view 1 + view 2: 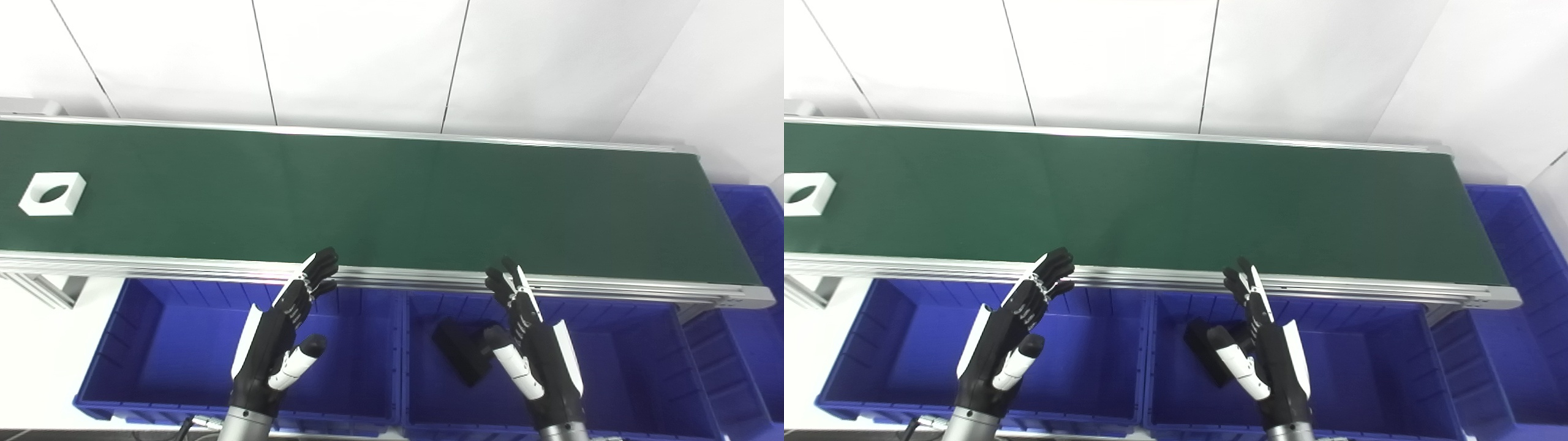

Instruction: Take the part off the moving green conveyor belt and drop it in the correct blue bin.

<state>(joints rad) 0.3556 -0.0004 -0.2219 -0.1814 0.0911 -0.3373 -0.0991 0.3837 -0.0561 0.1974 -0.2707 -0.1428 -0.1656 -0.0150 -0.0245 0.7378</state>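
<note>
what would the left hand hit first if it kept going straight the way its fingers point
Most likely the near aluminium rail of the green conveyor belt. The open left hand hovers over the left blue bin, fingertips already at the rail's edge. If it is held higher, it would pass over bare belt; depth is unclear.

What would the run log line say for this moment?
white part on belt, far left | left hand open, over left bin | right hand open, over middle bin | black part in middle bin
</note>
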